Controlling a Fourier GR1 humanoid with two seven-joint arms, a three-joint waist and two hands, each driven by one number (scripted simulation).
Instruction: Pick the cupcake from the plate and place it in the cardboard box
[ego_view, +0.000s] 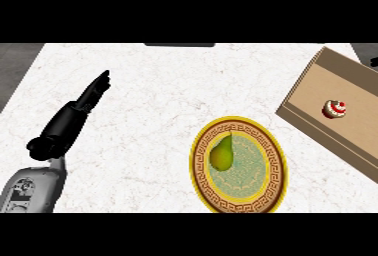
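White marbled desk (162, 90): left edge runs diagonally from upper left down toward the arm, far edge along the top with a dark flat object (179, 44) sitting on it. Wide bare stretch of desk between the left hand and the plate; narrower strip between the plate and the box.

Count: one round gold-rimmed patterned plate (275, 165), one green pear (221, 152) lying on its left half, one brown cardboard box (347, 80) at the right edge, one small frosted cupcake with a red top (334, 109) already inside the box, on its floor near the near wall.

Two hands visible: black left hand (94, 92), fingers straight and together, pointing up and slightly right, holding nothing, grey forearm (33, 190) entering at lower left. Right hand barely visible, only black fingertips at the upper right edge.
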